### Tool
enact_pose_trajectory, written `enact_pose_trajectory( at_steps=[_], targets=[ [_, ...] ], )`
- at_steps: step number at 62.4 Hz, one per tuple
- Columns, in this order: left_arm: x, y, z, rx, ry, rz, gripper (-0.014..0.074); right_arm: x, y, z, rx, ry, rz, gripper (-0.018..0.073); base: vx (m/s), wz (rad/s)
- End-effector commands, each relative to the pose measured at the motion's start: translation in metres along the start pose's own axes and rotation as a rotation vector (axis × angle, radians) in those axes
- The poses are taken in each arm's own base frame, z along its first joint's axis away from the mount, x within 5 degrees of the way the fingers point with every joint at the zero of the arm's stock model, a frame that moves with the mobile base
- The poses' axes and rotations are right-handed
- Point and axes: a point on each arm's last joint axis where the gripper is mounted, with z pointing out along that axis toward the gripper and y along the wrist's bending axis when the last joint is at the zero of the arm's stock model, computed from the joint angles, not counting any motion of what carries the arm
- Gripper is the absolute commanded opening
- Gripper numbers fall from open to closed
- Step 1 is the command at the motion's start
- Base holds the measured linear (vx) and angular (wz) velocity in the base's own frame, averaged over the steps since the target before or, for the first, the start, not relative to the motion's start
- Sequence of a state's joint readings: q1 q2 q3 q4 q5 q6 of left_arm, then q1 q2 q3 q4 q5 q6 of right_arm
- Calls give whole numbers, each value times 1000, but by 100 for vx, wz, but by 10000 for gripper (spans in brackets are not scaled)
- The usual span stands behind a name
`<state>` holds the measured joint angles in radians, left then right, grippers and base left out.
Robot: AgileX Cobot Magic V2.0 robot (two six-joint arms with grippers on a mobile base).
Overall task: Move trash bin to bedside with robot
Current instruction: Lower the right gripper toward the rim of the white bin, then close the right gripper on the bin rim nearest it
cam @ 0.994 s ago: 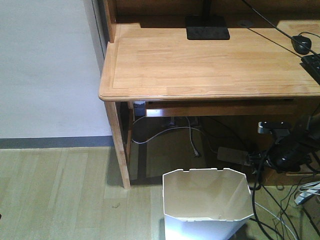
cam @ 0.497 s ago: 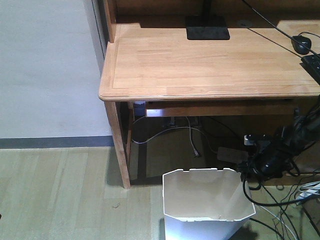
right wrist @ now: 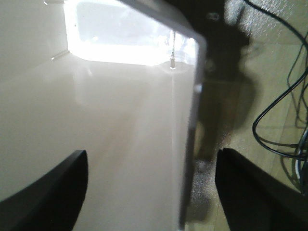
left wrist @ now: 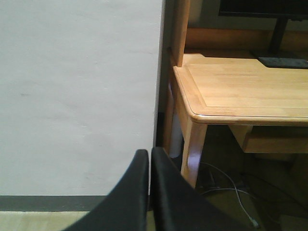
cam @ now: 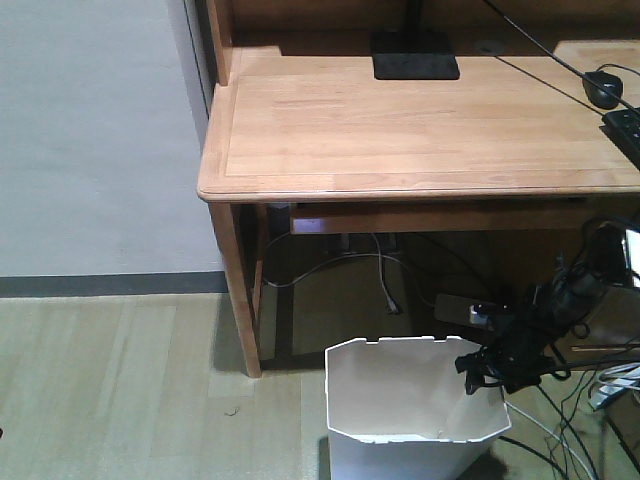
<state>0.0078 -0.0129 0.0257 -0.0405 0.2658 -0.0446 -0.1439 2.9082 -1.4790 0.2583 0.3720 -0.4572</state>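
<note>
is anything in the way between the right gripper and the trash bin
Nothing visible does. The right gripper is open, with its fingers either side of the right wall of the trash bin, one inside, one outside. The bed is not in view, so that path cannot be judged.

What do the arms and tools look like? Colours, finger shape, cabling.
Right arm: black, hung with loose black cables. Left tool: two smooth black fingers, curved, tapering to rounded tips. Right tool: same dark rounded fingers. No markings visible.
</note>
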Motion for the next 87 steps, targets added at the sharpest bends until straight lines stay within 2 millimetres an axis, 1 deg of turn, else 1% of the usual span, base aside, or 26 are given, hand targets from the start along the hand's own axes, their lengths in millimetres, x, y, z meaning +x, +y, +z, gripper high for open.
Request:
enact_pose_trajectory(
  at_steps=[1, 8, 14, 24, 27, 30, 34, 36, 53, 59, 60, 64, 65, 69, 74, 82, 87],
  targets=[
    [-1, 0, 1, 4, -65, -10, -6, -16, -3, -10, 0, -35, -9, 526, 0, 0],
    [-1, 0, 1, 4, -65, -10, -6, -17, -4, 0, -6, -24, -10, 495, 0, 0],
    [-1, 0, 1, 4, -65, -10, -6, -20, -5, 6, -8, -23, -10, 431, 0, 0],
    [-1, 0, 1, 4, -65, -10, -6, -25, -6, 14, -22, -9, -15, 248, 0, 0],
    [-1, 0, 1, 4, -65, -10, -6, -27, -7, 16, -28, -3, -15, 174, 0, 0],
    [-1, 0, 1, 4, -65, -10, -6, -29, -8, 17, -35, -2, -11, 118, 0, 0],
    [-1, 0, 1, 4, -65, -10, -6, -32, -7, 16, -45, -7, -4, 12, 0, 0],
    [-1, 0, 1, 4, -65, -10, -6, -33, -7, 16, -50, -11, -2, -18, 0, 0],
    [-1, 0, 1, 4, -65, -10, -6, -39, 2, 9, -139, -73, -16, -10, 0, 0],
    [-1, 0, 1, 4, -65, -10, -6, -36, 4, 1, -134, -131, -1, -9, 0, 0],
    [-1, 0, 1, 4, -65, -10, -6, -32, 4, 1, -129, -133, 7, -9, 0, 0],
    [-1, 0, 1, 4, -65, -10, -6, -29, 3, -8, -109, -175, 16, -9, 0, 0],
    [-1, 0, 1, 4, -65, -10, -6, -25, 4, -9, -111, -172, 16, -8, 0, 0],
    [-1, 0, 1, 4, -65, -10, -6, -20, 6, -19, -129, -189, -32, -8, 0, 0],
    [-1, 0, 1, 4, -65, -10, -6, -14, 8, -31, -193, -196, -84, -6, 0, 0],
    [-1, 0, 1, 4, -65, -10, -6, -6, 8, -55, -327, -233, -55, -6, 0, 0],
    [-1, 0, 1, 4, -65, -10, -6, 0, 6, -69, -367, -261, -51, -6, 0, 0]
  ],
)
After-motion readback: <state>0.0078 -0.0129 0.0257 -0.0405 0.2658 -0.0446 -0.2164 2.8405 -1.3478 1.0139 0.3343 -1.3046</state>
